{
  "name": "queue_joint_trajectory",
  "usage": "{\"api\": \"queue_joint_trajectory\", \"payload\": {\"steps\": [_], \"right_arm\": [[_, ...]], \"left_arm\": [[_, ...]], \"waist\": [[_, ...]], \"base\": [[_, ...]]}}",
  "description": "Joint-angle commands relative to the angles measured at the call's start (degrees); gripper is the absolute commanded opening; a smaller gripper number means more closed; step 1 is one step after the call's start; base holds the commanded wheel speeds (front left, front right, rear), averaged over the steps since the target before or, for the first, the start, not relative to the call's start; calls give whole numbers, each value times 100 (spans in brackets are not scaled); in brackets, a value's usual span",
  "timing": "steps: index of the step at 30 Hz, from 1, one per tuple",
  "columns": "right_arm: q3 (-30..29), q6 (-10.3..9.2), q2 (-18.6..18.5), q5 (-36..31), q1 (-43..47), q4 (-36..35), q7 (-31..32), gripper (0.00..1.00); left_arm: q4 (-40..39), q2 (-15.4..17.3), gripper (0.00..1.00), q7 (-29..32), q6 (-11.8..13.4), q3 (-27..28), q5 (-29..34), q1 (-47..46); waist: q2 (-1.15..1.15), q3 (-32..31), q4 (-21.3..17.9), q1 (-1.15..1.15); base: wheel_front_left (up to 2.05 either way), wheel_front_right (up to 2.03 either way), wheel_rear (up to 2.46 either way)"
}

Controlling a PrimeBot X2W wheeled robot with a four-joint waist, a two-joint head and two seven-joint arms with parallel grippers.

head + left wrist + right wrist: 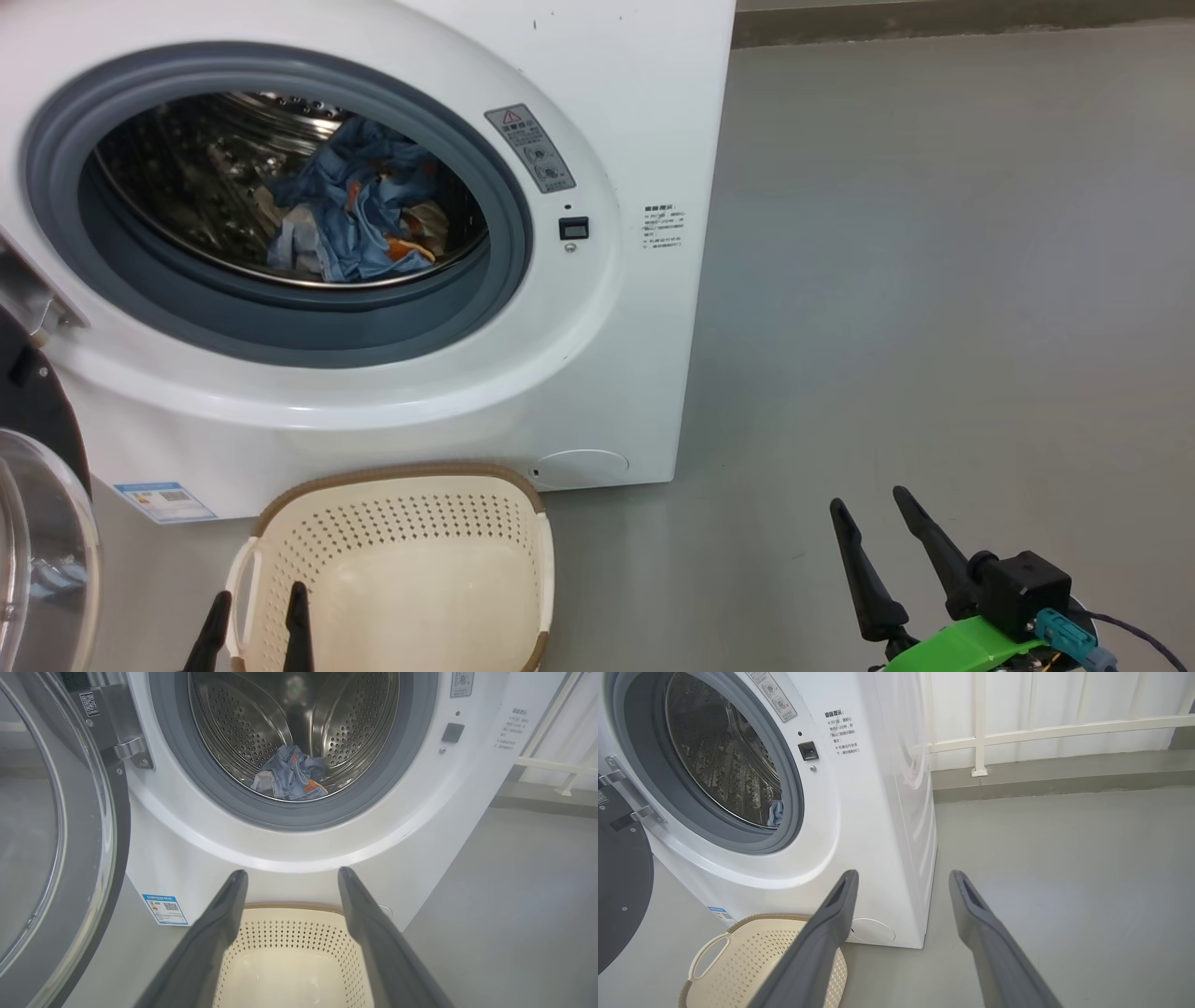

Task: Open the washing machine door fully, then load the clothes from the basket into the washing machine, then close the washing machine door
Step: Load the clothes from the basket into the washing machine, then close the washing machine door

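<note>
The white washing machine [597, 112] stands with its door [37, 523] swung wide open to the left. Light-blue clothes [359, 219] with orange prints lie in the steel drum, also seen in the left wrist view as clothes [292, 777]. The cream basket [411, 569] sits on the floor before the machine, with nothing in it. My left gripper [260, 607] hovers open over the basket's near left side, nothing between its fingers. My right gripper [873, 509] is open above bare floor to the right of the machine.
Grey floor [934, 280] stretches to the right of the machine. A white railing [1045, 732] and a low kerb run along the far wall. The open door [51, 835] takes up the space to the left of the basket [289, 952].
</note>
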Motion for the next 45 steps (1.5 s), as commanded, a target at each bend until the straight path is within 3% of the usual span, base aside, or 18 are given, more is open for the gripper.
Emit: {"api": "queue_joint_trajectory", "payload": {"steps": [1, 12, 29, 45], "right_arm": [[181, 17, -4, -49, -65, -110, -27, 100], [219, 17, -4, -43, -98, -99, -27, 100], [239, 17, -4, -19, -137, -98, -27, 100], [196, 17, -4, -26, -117, -113, -27, 100]], "left_arm": [[-175, 49, 100, -36, 29, 176, -20, -84], [-110, 49, 100, -36, 102, 163, -48, -84], [-61, 49, 100, -36, 106, 168, 18, -132], [-60, 49, 100, -36, 100, 116, -20, -165]], "waist": [[0, 3, 6, 0], [0, 18, 21, 0], [0, 66, -16, 0], [0, 46, 80, 0]], "base": [[0, 0, 0], [-31, 31, 0], [-139, 139, 0], [-11, 11, 0]]}}
